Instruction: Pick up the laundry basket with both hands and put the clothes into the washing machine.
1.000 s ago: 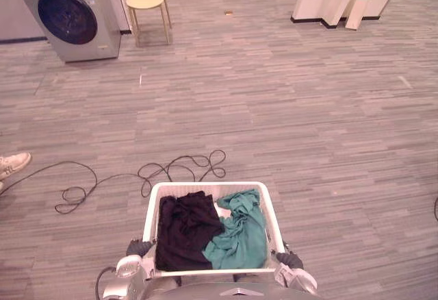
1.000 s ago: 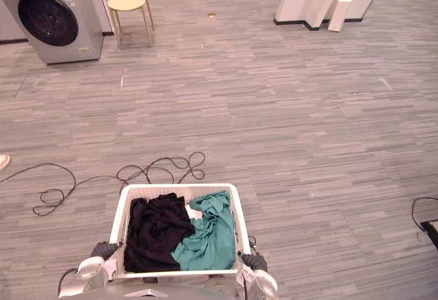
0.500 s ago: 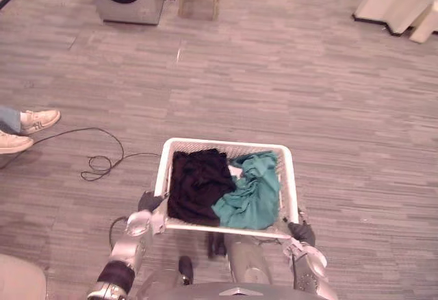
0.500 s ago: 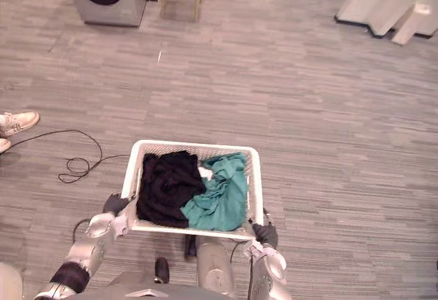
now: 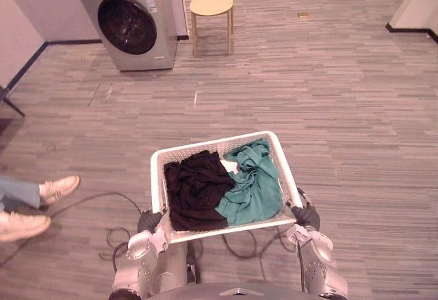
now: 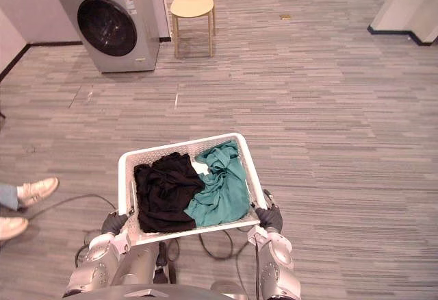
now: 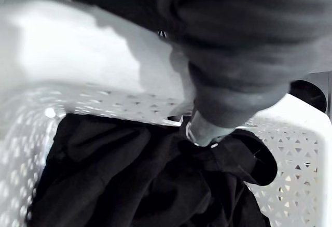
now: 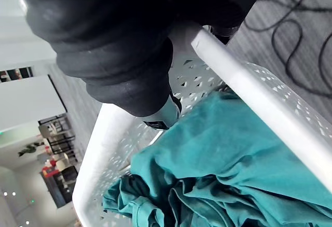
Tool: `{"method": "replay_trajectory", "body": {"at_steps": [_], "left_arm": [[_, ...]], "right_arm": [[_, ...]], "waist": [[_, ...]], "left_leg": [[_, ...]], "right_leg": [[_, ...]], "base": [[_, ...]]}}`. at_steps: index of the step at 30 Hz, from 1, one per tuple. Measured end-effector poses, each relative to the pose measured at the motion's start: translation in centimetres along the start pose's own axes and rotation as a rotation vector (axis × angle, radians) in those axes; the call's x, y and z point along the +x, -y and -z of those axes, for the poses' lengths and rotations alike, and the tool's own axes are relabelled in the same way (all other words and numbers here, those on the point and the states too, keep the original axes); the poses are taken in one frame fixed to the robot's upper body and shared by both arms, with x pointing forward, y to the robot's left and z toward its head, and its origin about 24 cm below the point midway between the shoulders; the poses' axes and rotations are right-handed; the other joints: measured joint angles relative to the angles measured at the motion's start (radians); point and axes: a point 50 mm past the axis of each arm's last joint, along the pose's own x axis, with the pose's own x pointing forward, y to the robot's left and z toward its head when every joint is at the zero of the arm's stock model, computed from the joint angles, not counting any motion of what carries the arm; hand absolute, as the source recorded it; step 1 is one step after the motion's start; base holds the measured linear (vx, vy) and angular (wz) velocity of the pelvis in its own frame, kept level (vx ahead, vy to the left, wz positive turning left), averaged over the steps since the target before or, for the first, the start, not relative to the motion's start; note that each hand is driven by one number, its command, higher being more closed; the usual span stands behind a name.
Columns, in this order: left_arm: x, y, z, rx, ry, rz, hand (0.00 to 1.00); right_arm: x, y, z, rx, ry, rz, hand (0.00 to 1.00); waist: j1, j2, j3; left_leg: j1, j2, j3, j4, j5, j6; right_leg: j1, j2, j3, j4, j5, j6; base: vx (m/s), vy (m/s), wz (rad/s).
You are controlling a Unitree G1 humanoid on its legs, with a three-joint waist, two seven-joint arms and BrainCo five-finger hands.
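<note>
A white perforated laundry basket (image 5: 156, 171) is held up off the floor in front of me. A black garment (image 5: 196, 190) lies in its left half and a teal garment (image 5: 254, 182) in its right half. My left hand (image 5: 149, 220) grips the near left corner of the rim, and my right hand (image 5: 306, 216) grips the near right corner. In the left wrist view my hand (image 7: 238, 61) curls over the rim (image 7: 78, 51) above the black cloth (image 7: 129, 185). In the right wrist view my hand (image 8: 114, 45) wraps the rim (image 8: 249, 92) beside the teal cloth (image 8: 218, 175). The grey washing machine (image 5: 130, 20) stands at the far left with its round door closed.
A light wooden chair (image 5: 211, 4) stands just right of the washing machine. A person's white shoes (image 5: 58, 188) are on the floor at the left edge. A dark-edged wall base (image 5: 414, 31) shows at the far right. Open carpeted floor lies between the basket and the machine.
The whole view has shifted as the camera moved: the washing machine and chair now show fully at the upper left. The basket stays in both hands, now turned slightly.
</note>
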Motion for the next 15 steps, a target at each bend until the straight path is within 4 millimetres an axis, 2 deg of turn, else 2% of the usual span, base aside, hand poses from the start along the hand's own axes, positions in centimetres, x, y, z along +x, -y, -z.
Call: {"method": "replay_trajectory", "body": {"at_steps": [1,2,3,4,5,6,7,8,9,10,11,12,13,15], "left_arm": [[-0.1,-0.1,0.2,0.000,-0.005,-0.002,1.00],[-0.3,-0.5,0.5,0.002,-0.007,-0.014,1.00],[-0.3,-0.8,0.9,0.015,-0.022,-0.022,1.00],[-0.2,-1.0,1.3,0.028,-0.040,-0.029,1.00],[-0.1,-1.1,1.4,0.067,-0.057,-0.033,1.00],[0.1,-1.3,1.2,0.104,-0.061,-0.028,1.00],[0.1,-1.6,1.3,0.117,-0.067,-0.033,1.00],[0.1,-2.1,1.5,0.133,-0.084,-0.044,1.00],[0.1,-2.4,1.7,0.134,-0.096,-0.053,1.00],[-0.1,-2.7,2.3,0.137,-0.122,-0.062,1.00],[-0.1,-2.6,2.4,0.140,-0.126,-0.059,1.00],[0.0,-2.4,2.1,0.143,-0.116,-0.052,1.00],[0.5,-2.0,0.9,0.135,-0.065,-0.039,1.00],[1.0,-1.3,-0.2,0.133,-0.033,-0.021,1.00]], "right_arm": [[0.0,0.0,0.1,-0.003,-0.004,0.001,1.00],[0.2,0.4,0.6,-0.019,-0.026,0.010,1.00],[0.4,1.1,1.8,-0.045,-0.083,0.030,1.00],[0.4,1.3,2.6,-0.044,-0.119,0.043,1.00],[0.2,1.7,3.4,-0.051,-0.160,0.060,1.00],[-0.2,2.0,4.2,-0.043,-0.185,0.068,1.00],[-0.5,2.1,4.7,-0.035,-0.201,0.074,1.00],[-1.3,2.2,5.7,-0.028,-0.233,0.087,1.00],[-1.4,2.0,6.0,-0.028,-0.239,0.090,1.00],[-1.8,2.3,6.4,-0.034,-0.251,0.100,1.00],[-2.0,2.6,6.4,-0.039,-0.254,0.104,1.00],[-2.0,2.6,6.4,-0.040,-0.248,0.101,1.00],[-1.8,1.9,5.3,-0.028,-0.184,0.073,1.00],[-1.6,1.4,4.5,-0.018,-0.148,0.064,1.00]], "waist": [[0.007,0.000,-0.006],[0.015,0.001,-0.033],[0.008,-0.007,-0.064],[0.002,-0.032,-0.077],[-0.014,-0.063,-0.093],[-0.033,-0.090,-0.084],[-0.042,-0.106,-0.079],[-0.057,-0.134,-0.066],[-0.065,-0.141,-0.056],[-0.069,-0.133,-0.047],[-0.066,-0.117,-0.040],[-0.076,-0.093,-0.035],[-0.094,-0.086,-0.025],[-0.105,-0.083,-0.017]], "left_leg": [[0.001,-0.001,-0.022,-0.107,0.026,-0.012],[-0.036,0.006,-0.069,-0.200,0.045,-0.046],[-0.040,-0.018,-0.055,-0.184,0.176,-0.059],[-0.038,-0.040,-0.044,-0.159,0.209,-0.044],[-0.021,-0.093,-0.032,-0.126,0.221,0.008],[0.032,-0.136,-0.017,-0.108,0.169,0.056],[0.073,-0.150,-0.009,-0.117,0.147,0.068],[0.159,-0.175,-0.006,-0.139,0.116,0.086],[0.210,-0.183,-0.008,-0.150,0.105,0.090],[0.321,-0.186,-0.012,-0.202,0.089,0.097],[0.397,-0.180,-0.015,-0.261,0.085,0.103],[0.478,-0.167,-0.021,-0.331,0.079,0.111],[0.545,-0.165,-0.035,-0.383,0.054,0.114],[0.587,-0.162,-0.052,-0.390,0.022,0.111]], "right_leg": [[0.009,-0.018,0.011,-0.001,-0.021,0.015],[0.026,-0.040,0.050,-0.004,-0.080,0.052],[0.055,-0.089,0.078,0.019,-0.117,0.101],[0.047,-0.124,0.088,0.073,-0.120,0.103],[-0.025,-0.160,0.132,0.267,-0.074,0.139],[-0.098,-0.167,0.171,0.493,0.056,0.170],[-0.138,-0.165,0.187,0.611,0.158,0.185],[-0.234,-0.156,0.192,0.863,0.277,0.188],[-0.277,-0.148,0.177,0.966,0.267,0.171],[-0.360,-0.129,0.127,1.093,0.212,0.141],[-0.428,-0.111,0.083,1.122,0.158,0.119],[-0.525,-0.087,0.015,1.099,0.104,0.111],[-0.629,-0.083,-0.054,1.000,0.058,0.113],[-0.682,-0.088,-0.102,0.860,0.041,0.119]], "base": [[0.79,0.397,-0.95],[0.87,0.487,-0.78],[0.90,0.520,-0.63],[0.80,0.456,-0.24],[0.79,0.429,-0.01],[0.79,0.411,0.07],[0.76,0.350,0.14],[0.57,0.216,0.11],[0.66,0.224,-0.02],[0.62,0.190,-0.20],[0.70,0.207,-0.29],[0.65,0.145,-0.16],[0.61,0.068,0.04],[0.40,-0.007,0.23]]}}
